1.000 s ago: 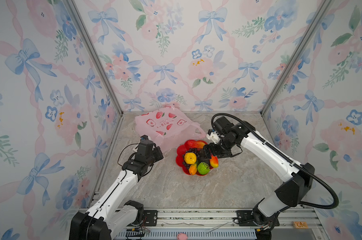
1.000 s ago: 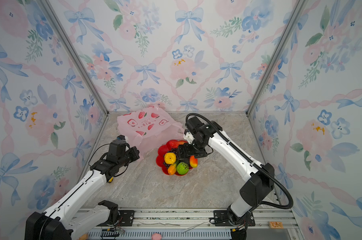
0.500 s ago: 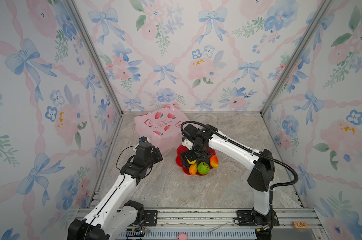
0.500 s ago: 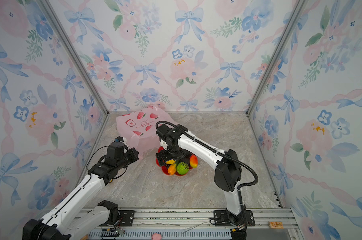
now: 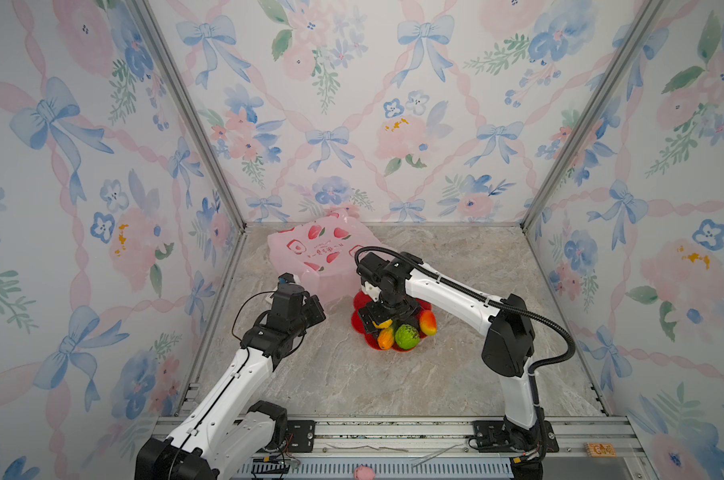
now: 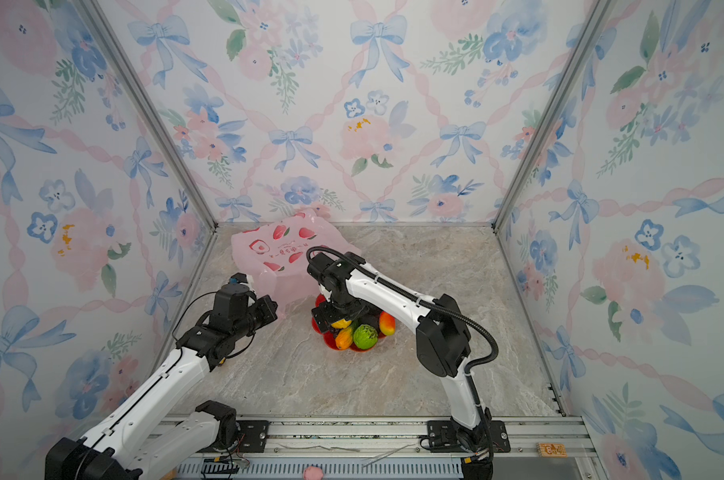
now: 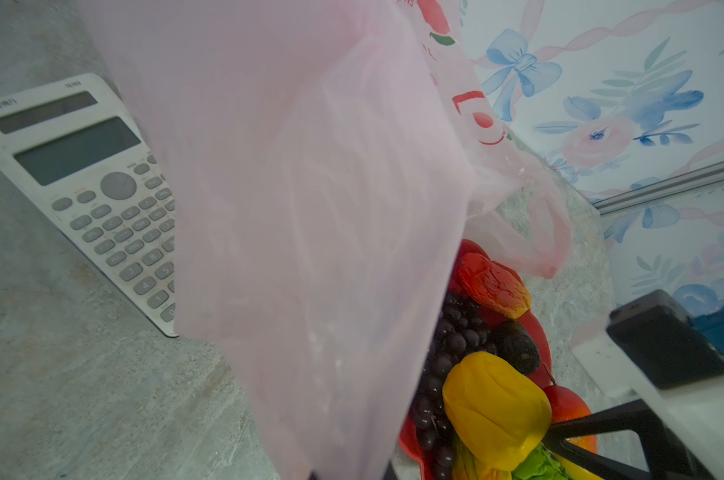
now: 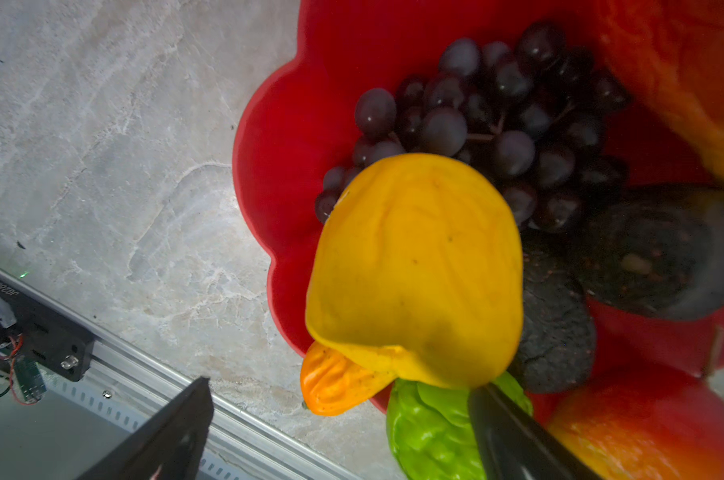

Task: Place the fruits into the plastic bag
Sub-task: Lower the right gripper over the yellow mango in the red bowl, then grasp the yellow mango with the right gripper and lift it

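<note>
Left gripper (image 5: 317,311) pinches one translucent pink plastic bag (image 5: 322,249); right gripper (image 8: 339,384), spread, hovers over one yellow fruit (image 8: 414,270) on the red plate (image 8: 285,145).

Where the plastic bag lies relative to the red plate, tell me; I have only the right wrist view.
Observer: In both top views the plastic bag lies just behind the red plate, slightly to its left.
Operator: Report the left gripper.
Observer: The left gripper is shut on the bag's near edge, holding the film up.
Operator: Name anything else nearby.
Observer: A white calculator lies beside the bag, partly behind its film in the left wrist view.
</note>
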Motion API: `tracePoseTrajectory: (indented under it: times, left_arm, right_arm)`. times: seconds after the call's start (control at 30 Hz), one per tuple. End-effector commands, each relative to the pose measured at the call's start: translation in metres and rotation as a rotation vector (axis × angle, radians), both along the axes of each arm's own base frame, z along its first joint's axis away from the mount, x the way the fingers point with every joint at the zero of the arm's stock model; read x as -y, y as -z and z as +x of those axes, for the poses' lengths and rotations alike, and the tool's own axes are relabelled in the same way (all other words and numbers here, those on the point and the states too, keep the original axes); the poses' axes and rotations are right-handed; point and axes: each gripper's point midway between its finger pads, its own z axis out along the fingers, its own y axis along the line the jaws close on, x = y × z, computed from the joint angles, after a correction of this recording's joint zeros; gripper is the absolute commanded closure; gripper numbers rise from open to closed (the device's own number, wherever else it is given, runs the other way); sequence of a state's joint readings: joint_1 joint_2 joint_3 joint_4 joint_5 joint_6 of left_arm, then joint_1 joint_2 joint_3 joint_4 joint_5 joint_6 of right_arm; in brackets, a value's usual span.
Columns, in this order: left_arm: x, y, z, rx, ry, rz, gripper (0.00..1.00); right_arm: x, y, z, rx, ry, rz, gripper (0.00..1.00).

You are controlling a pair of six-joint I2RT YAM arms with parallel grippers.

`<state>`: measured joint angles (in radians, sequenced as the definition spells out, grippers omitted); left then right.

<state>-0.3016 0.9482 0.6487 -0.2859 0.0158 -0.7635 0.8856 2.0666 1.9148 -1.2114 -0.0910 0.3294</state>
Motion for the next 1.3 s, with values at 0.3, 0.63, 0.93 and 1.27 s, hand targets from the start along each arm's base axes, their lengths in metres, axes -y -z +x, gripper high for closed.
tracePoseTrajectory:
  times: [0.3,0.63,0.93,1.27]
  left_arm:
    - [0.003,0.000,0.001,-0.002,0.019,0.007,1.00]
    - [0.005,0.002,0.002,-0.013,0.023,0.005,1.00]
    - [0.006,0.003,0.003,-0.017,0.031,0.007,1.00]
    - [0.006,0.005,0.002,-0.020,0.031,0.007,1.00]
  right_arm:
    - [0.002,0.009,0.021,0.065,-0.003,-0.056,0.04]
    - [-0.001,0.019,0.029,0.056,0.002,-0.056,0.09]
    - [0.000,0.025,0.033,0.070,0.013,-0.069,0.11]
    - [0.003,0.028,0.036,0.075,0.024,-0.084,0.17]
